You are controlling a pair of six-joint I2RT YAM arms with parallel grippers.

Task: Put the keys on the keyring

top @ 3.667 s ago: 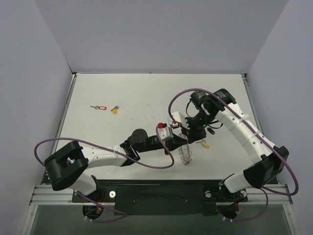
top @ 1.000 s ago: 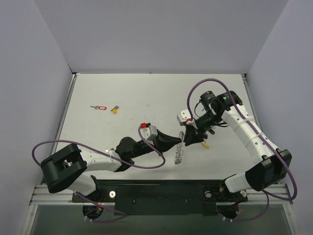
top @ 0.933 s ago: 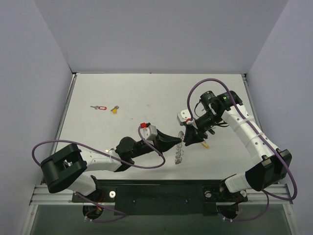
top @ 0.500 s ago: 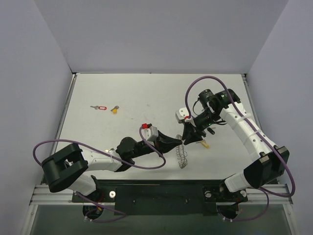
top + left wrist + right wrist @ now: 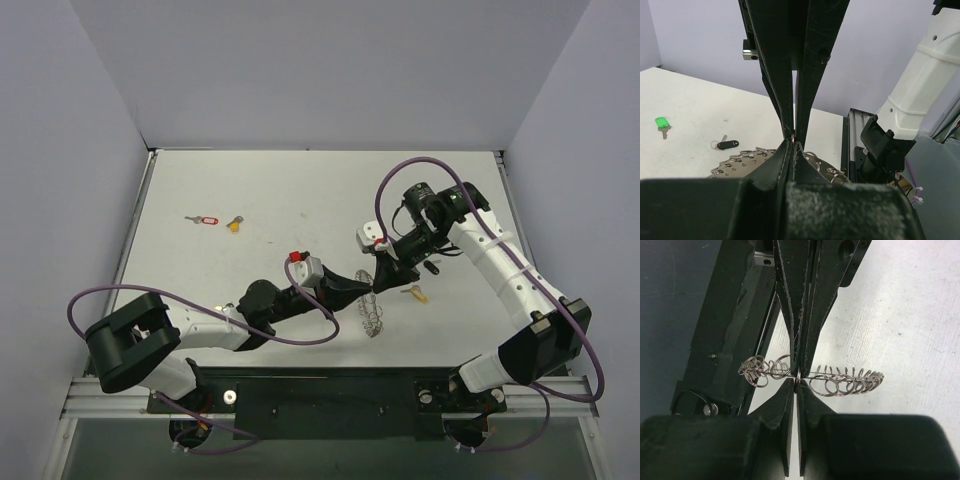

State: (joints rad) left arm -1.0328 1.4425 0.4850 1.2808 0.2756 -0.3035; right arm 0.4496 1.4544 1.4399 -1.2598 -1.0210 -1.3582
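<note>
The left gripper [image 5: 794,149] and right gripper [image 5: 796,386] are both clenched tip to tip on the keyring [image 5: 372,313], which hangs above mid-table. A yellow-tagged key [image 5: 418,293] lies nearby. The keyring looks flat, stiff and slippery, so it is best pinched at a single loop.

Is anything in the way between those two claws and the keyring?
Nothing visible. The left claw and the right claw meet tip to tip, both shut on the ring, with nothing wedged between them and it.
</note>
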